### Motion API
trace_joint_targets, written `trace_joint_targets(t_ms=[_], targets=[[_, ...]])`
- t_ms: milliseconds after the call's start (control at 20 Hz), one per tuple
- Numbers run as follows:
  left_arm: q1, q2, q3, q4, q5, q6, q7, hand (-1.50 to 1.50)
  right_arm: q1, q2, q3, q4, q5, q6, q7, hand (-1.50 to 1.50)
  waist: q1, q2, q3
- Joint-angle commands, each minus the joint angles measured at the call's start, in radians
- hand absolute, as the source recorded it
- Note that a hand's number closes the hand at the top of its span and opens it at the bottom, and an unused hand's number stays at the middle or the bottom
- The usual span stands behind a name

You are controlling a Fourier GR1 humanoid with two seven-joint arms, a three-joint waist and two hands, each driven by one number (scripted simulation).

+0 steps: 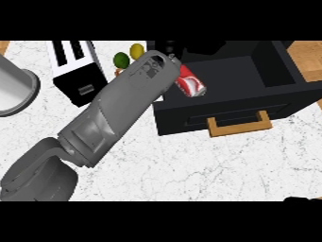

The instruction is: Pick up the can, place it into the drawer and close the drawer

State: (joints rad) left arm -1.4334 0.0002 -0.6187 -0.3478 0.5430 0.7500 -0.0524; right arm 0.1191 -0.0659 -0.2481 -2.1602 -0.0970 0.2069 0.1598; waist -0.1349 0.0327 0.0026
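Across the white marbled table [212, 165], the broad surface fills most of the head view, with strips of wooden floor at the upper corners. On its right half sits the black drawer [261, 101], pulled open, its dark cavity facing up and a tan handle [239, 124] on its front face. A grey forearm [118, 106] runs diagonally from the lower left up toward the drawer's left rear corner; it is the robot's left arm, and the left robot hand [169, 47] is mostly hidden beyond the wrist, so I cannot tell whether its fingers are apart or clamped. At the far left stands a large grey cylindrical vessel [6, 85] on the table. Beside it is a white and black toaster [80, 68]. The red can [190, 82] lies tilted just inside the drawer's left edge, next to the wrist. Behind the forearm sit a green fruit [122, 59] and a yellow fruit [137, 49], side by side. A sliver of the right robot hand [309, 199] shows at the lower right edge, fingers unreadable.
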Motion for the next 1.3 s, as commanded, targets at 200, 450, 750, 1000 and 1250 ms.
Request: trace_joint_targets(t_ms=[200, 450, 750, 1000, 1250], targets=[[0.004, 0.0, 0.017, -0.015, 0.064, 0.043, -0.025, -1.5, 0.008, -0.071, -0.017, -0.059, 0.11, 0.026, -0.084, -1.5, -0.007, 0.0, 0.0], [0.011, 0.0, 0.012, -0.057, 0.102, 0.029, -0.04, -1.5, -0.061, -0.098, 0.041, -0.047, 0.277, -0.01, -0.092, -1.5, 0.038, -0.005, -0.002], [0.006, 0.0, 0.03, -0.065, 0.151, 0.028, -0.076, -1.5, -0.084, -0.123, 0.105, -0.027, 0.429, -0.017, -0.161, -1.5, 0.054, -0.007, -0.001], [0.009, 0.0, -0.002, -0.095, 0.162, 0.104, -0.08, -1.5, -0.067, -0.16, 0.197, -0.024, 0.646, -0.034, -0.161, -1.5, 0.064, -0.014, -0.002], [-0.007, 0.0, -0.007, -0.115, 0.166, 0.112, -0.061, -1.5, -0.131, -0.181, 0.298, 0.136, 0.893, -0.111, -0.204, -1.5, 0.1, -0.019, -0.001]])
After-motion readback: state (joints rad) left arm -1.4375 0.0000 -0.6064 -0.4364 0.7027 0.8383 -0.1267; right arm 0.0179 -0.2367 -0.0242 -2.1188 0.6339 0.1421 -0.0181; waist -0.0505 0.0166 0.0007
